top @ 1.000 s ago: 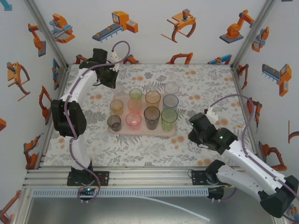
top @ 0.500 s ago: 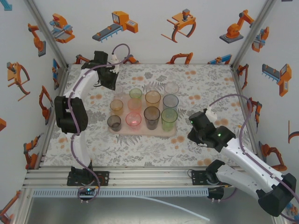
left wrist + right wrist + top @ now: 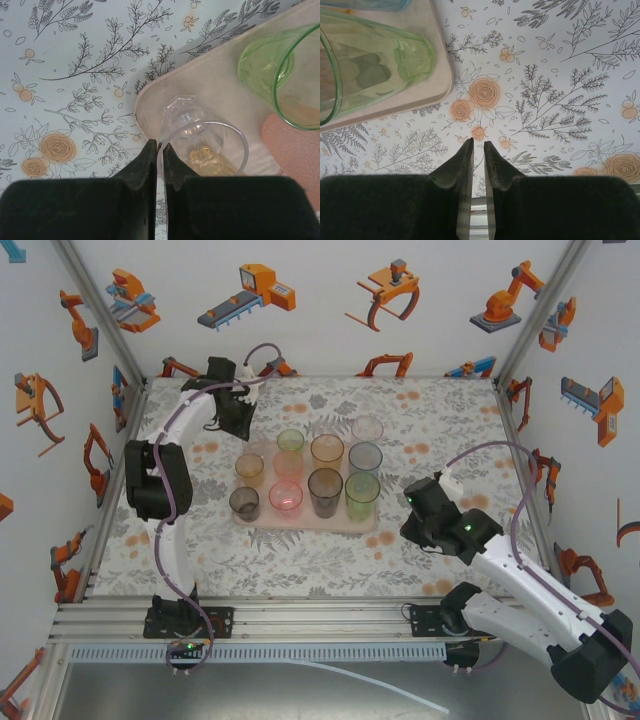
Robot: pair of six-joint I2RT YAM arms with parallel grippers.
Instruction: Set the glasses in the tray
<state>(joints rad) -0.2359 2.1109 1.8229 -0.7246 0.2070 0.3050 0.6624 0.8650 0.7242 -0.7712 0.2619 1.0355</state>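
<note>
We see the left gripper [image 3: 160,146] with its jaws pinched tight on the rim of a clear glass tumbler [image 3: 200,125], which stands just ahead in the corner of the flat pale pink tray [image 3: 215,65]. The right gripper [image 3: 478,144] has its jaws all but closed on nothing; ahead and left, a green see-through tumbler [image 3: 380,65] stands in the tray.

A bench [image 3: 440,430] covered in pale floral cloth with orange blossoms. White walls [image 3: 320,300] printed with orange robot cartoons rise at 9, 12 and 3 o'clock. A metal rail [image 3: 320,622] runs at 6 o'clock.
</note>
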